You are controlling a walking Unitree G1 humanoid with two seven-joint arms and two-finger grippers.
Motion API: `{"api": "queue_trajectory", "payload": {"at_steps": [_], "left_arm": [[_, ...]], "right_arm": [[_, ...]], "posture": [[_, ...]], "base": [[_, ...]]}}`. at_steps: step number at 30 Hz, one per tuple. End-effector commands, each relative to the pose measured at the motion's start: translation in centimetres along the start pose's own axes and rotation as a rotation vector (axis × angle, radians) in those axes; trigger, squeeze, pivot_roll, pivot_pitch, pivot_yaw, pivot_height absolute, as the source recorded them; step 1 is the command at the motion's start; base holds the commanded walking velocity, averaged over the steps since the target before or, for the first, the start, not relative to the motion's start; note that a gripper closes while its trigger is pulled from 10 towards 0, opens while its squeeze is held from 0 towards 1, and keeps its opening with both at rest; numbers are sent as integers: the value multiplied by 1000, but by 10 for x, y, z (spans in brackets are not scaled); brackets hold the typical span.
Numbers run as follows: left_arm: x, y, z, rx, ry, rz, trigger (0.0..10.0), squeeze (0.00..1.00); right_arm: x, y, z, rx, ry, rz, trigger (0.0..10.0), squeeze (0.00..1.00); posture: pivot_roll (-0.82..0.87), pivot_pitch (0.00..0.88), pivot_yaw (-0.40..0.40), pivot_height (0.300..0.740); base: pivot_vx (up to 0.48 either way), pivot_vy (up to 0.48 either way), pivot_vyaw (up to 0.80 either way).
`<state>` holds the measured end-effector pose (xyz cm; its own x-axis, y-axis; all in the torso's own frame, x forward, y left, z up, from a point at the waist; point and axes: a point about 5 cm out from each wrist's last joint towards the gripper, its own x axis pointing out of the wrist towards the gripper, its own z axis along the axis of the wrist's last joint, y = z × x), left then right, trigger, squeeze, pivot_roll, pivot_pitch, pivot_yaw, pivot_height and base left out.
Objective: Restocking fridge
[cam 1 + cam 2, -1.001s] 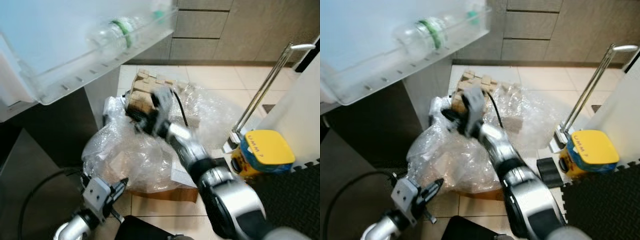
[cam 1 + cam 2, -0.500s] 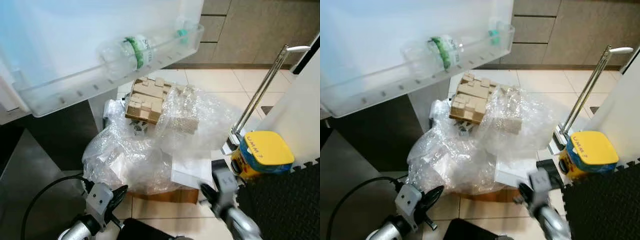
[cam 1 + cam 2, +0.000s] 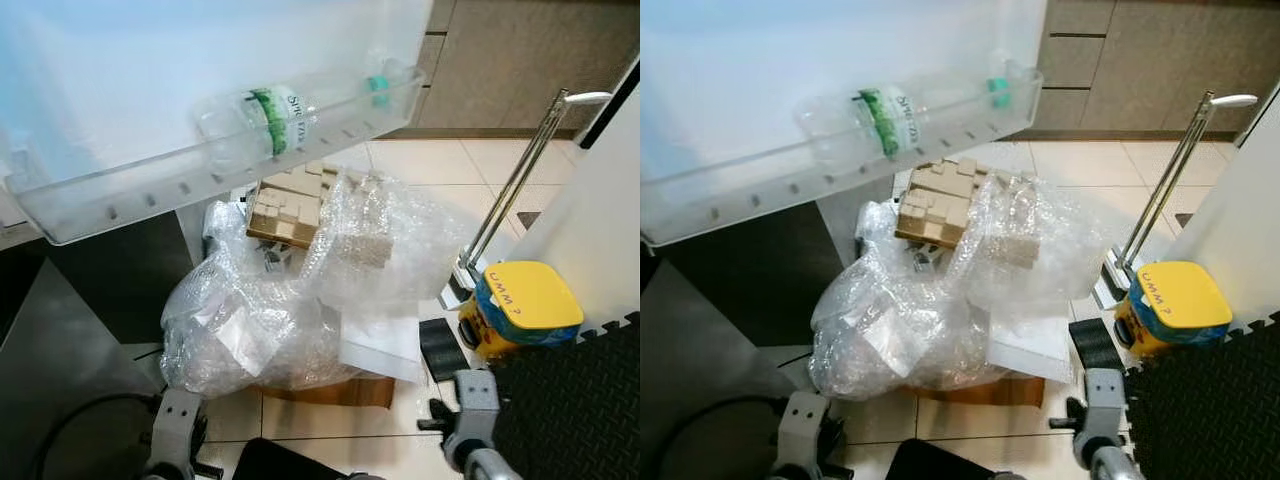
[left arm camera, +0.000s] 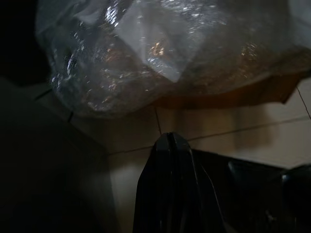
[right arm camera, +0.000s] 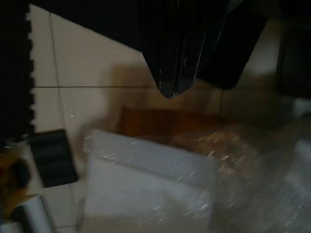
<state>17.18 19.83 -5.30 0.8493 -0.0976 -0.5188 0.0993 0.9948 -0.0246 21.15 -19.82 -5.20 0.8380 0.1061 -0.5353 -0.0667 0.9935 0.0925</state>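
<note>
Both arms low, nearest the camera, on the near side of the wrap pile. Left gripper [image 4: 169, 141]: fingers pressed together, holding nothing, above the tile floor [image 3: 420, 160] just short of the pile's near-left edge. Right gripper [image 5: 171, 90]: fingers together too, empty, over tile by the pile's near-right corner, close to a brown board [image 3: 330, 390] under the pile and a white sheet [image 3: 385, 345] lying on it.

Bubble wrap [image 3: 260, 310] heaped mid-floor; small black pad [image 3: 441, 348] just right of the pile. Yellow-lidded tub [image 3: 525, 305] further right of the pile, next to a metal pole [image 3: 510, 195] and a white panel. Black mat [image 3: 590, 400] in the near-right corner.

Cardboard inserts [image 3: 285, 205] sit on the pile's far top, partly wrapped.

Above and beyond the pile's far-left side: fridge door shelf [image 3: 120, 195], clear plastic. Water bottle [image 3: 265, 115] w/ green label lies on its side in that shelf; green cap [image 3: 378, 86] near the shelf's right end. Grey cabinets [image 3: 510, 60] farthest back.
</note>
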Motion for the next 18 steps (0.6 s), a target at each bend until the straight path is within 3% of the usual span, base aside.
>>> {"api": "queue_trajectory", "payload": {"at_steps": [1,4,18], "left_arm": [[-6,1,-13,-43,44,34,10000,0],[-8,1,-26,-44,101,62,10000,0],[-7,5,-39,-37,194,78,10000,0]], "right_arm": [[-4,-3,-10,-9,51,-10,10000,0],[-7,2,-21,-43,103,-13,10000,0],[-9,3,-24,-71,109,-13,10000,0]], "posture": [[-72,115,-32,740],[-68,114,-37,740],[-71,113,-30,740]], "base": [[0,0,0],[0,0,0],[0,0,0]]}}
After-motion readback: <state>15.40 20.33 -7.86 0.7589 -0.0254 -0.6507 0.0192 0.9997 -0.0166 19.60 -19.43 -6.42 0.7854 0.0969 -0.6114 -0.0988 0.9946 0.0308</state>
